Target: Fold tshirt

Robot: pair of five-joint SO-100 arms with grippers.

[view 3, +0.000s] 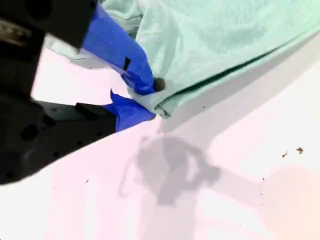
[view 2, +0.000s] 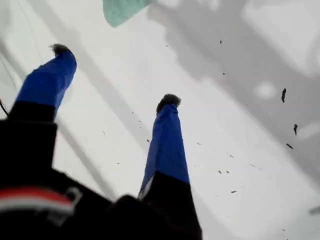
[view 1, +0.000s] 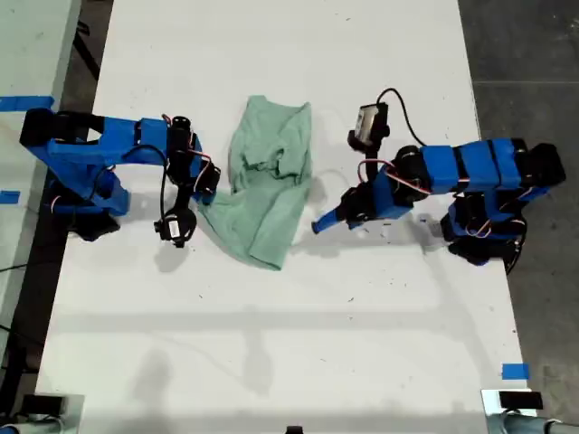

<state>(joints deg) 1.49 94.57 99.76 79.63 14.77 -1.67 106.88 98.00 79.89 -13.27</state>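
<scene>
Exterior view: tshirt [view 1: 269,181], partly folded, mid-table [view 1: 271,344], bare white surface all round; my second gripper [view 1: 201,201] at its edge on the view's left, my first gripper [view 1: 318,226] just off its right edge. First wrist view: fingers [view 2: 167,145] spread wide, holding nothing. Second wrist view: fingers [view 3: 127,52] pinching the shirt's folded edge.

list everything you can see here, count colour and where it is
pale mint-green cotton t-shirt: one, mostly flat, partly folded, mid-table between the two arms
white table: one, fills most of the exterior view
blue tape strips: several, at the exterior view's left edge and lower right
grey floor: along the exterior view's right
my first gripper: blue fingers apart, empty, on the exterior view's right
my second gripper: blue fingers pinching the shirt's edge, on the exterior view's left
</scene>
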